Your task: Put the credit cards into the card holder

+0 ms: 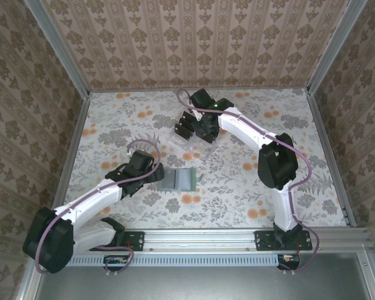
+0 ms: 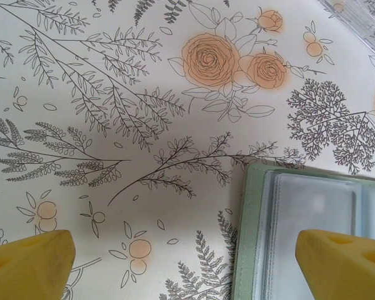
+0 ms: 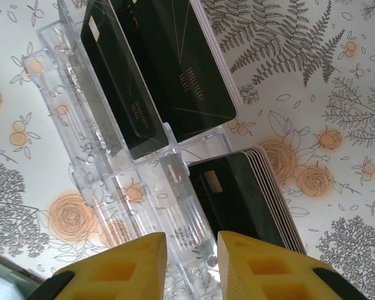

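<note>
You have a flowered table [image 1: 250, 187] shut in by papered walls [image 1: 194, 44] at the back and on both sides, with a metal rail [image 1: 200, 237] along the near edge. The widest bare stretch lies on the right half, and there is more along the far left. The left arm [image 1: 87, 203] lies low and slants from its base toward the middle. The right arm [image 1: 278, 162] rises from its base, bends at the elbow and reaches back and left toward the far middle. The clear rack [image 3: 112, 162] stands there, well apart from the back wall, with the right arm's wrist over it. The wallet [image 1: 178, 180] lies open and flat near the table's centre, close to the left wrist. The cards [image 3: 169, 75] sit in the rack, two black stacks leaning in upper slots and another just below them. Your left tool [image 2: 187, 265] is spread wide and empty, one fingertip [image 2: 344, 265] over the wallet's clear pocket, the other above bare table. Your right tool [image 3: 192, 262] has its jaws drawn to a narrow gap over the rack's clear rib; you cannot tell whether it grips anything.
</note>
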Tool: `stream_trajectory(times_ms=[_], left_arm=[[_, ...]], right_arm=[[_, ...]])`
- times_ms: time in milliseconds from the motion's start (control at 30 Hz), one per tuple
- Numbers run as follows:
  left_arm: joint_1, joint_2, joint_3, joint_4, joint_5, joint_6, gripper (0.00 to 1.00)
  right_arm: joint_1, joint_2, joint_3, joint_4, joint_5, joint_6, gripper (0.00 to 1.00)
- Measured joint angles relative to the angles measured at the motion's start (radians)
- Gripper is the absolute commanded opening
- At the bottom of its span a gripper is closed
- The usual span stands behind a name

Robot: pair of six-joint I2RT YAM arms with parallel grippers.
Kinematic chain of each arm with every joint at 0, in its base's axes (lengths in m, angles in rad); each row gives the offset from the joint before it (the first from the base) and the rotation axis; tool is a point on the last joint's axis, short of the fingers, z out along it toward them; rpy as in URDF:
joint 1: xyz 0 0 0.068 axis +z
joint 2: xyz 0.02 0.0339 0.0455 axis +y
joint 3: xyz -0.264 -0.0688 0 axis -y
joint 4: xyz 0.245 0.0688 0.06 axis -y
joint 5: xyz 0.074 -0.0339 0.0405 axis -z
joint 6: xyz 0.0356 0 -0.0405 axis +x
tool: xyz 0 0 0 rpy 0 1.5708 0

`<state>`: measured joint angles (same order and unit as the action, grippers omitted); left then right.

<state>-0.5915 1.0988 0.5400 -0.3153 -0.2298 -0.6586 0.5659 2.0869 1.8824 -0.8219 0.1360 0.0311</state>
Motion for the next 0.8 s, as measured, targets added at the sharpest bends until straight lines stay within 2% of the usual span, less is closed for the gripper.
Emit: stream_trajectory(times_ms=[233,533,800], left_arm=[[0.004,0.002,0.000,0.000,0.009,0.000,1.00],[0.004,0.013,0.000,0.000,0.016,0.000,1.00],[0.004,0.013,0.000,0.000,0.018,0.000,1.00]], right_arm=[[0.005,0.032,0.010,-0.022,0.049,-0.023,0.29],[0.011,0.051,0.021,-0.027,0.071,-0.041,0.18],[0.013,0.054,0.021,-0.029,0.070,-0.056,0.15]])
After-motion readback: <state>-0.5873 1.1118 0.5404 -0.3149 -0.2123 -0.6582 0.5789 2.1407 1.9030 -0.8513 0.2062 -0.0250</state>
